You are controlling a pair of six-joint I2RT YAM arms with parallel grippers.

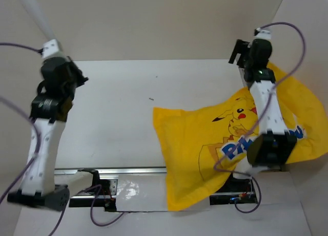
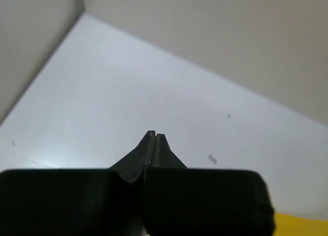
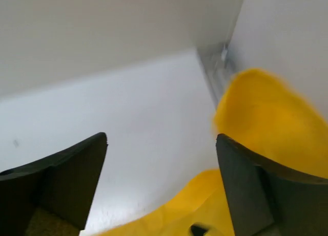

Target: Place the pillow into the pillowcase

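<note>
Pillowcase (image 1: 197, 144) fabric, bright yellow, is spread over the right part of the white tabletop (image 1: 118, 108). Its printed side faces up, showing the Pikachu cartoon (image 1: 238, 113) and the blue lettering (image 1: 233, 149). The near corner of the pillowcase hangs past the tabletop's near edge, over the metal rail (image 1: 133, 170). Its right side runs up against the side wall (image 1: 307, 41). The cloth looks gently puffed through the middle, perhaps with the pillow inside, though the overhead view is too coarse to be sure.

The right arm (image 1: 269, 108) stretches across the pillowcase from its near edge to its far edge, covering part of the lettering. The right tool (image 3: 161, 144) hangs just beyond the pillowcase's far edge. Its two dark fingers (image 3: 77, 174) stand well apart and nothing is between them. In the wrist view, yellow folds rise beside and under the right-hand finger, and bare white tabletop shows through the gap.

The left tool (image 2: 154, 136) is well apart from the pillowcase, off to its left above bare tabletop. Its fingers are pressed fully together with nothing pinched between them. From that wrist view, only a sliver of yellow shows at the lower right corner.
</note>
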